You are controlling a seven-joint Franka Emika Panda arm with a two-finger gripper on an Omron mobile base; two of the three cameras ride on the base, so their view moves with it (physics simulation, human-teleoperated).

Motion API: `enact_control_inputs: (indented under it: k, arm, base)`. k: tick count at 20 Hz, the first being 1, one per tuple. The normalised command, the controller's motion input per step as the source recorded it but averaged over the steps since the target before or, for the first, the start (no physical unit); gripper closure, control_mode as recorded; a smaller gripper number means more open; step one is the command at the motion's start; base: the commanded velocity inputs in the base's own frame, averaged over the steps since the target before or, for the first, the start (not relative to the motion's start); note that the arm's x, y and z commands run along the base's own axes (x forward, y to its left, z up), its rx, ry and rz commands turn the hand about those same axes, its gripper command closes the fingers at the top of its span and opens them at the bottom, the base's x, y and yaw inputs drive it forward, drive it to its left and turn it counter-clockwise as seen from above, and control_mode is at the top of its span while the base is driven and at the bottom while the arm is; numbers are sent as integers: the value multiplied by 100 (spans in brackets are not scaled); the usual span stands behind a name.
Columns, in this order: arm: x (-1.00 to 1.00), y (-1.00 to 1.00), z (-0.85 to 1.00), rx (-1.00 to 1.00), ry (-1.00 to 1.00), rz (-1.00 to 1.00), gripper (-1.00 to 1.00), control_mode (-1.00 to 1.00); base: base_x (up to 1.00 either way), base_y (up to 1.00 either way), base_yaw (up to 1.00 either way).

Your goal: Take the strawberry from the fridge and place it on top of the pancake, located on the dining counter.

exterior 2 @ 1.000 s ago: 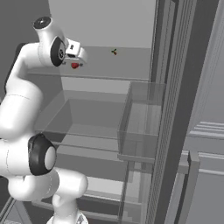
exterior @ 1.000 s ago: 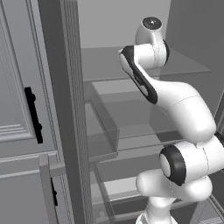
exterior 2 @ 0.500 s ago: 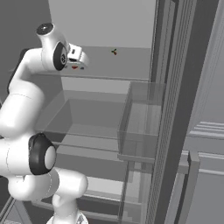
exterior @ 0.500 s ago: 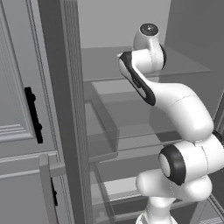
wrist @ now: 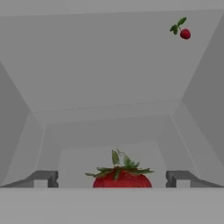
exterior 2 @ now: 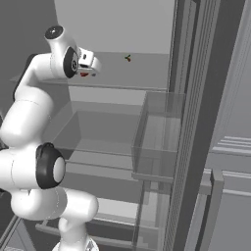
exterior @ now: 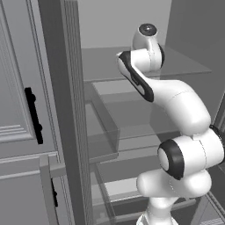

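Gripper (wrist: 112, 179): fingers (wrist: 43, 178) spread wide apart, grasping nothing.
Strawberry (wrist: 122, 175): red with green leaves, sitting between the two fingers, a clear gap on either side.
Cherry (wrist: 184, 33): small, red, well beyond the fingers toward the back of the shelf.
Fridge (exterior 2: 162, 137): open, arm reaching onto its upper glass shelf.

strawberry (wrist: 122, 176): red, green leafy cap toward the back, on its side on glass shelf | fridge (exterior 2: 191, 122): dark grey, door open, pale interior, glass shelves | strawberry position: upper shelf, between open jaws
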Motion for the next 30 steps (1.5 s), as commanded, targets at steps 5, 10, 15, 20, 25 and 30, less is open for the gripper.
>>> enact_control_inputs:
  k: [5, 10, 15, 20, 25, 30]
  arm:
    - [0, -7, -20, 0, 0, -2, 100, -100]
    - [1, -12, -18, 0, 0, -1, 100, -100]
    - [-49, -14, -7, 4, -1, 0, 100, -100]
    - [-100, -18, 0, 10, 0, 0, 100, -100]
    - [-100, -1, 0, 3, -6, 0, 100, -100]
    - [-100, 0, -6, 0, -3, 0, 100, -100]
  base:
    - [0, 0, 0]
    - [0, 0, 0]
    - [0, 0, 0]
    - [0, 0, 0]
    - [0, 0, 0]
    - [0, 0, 0]
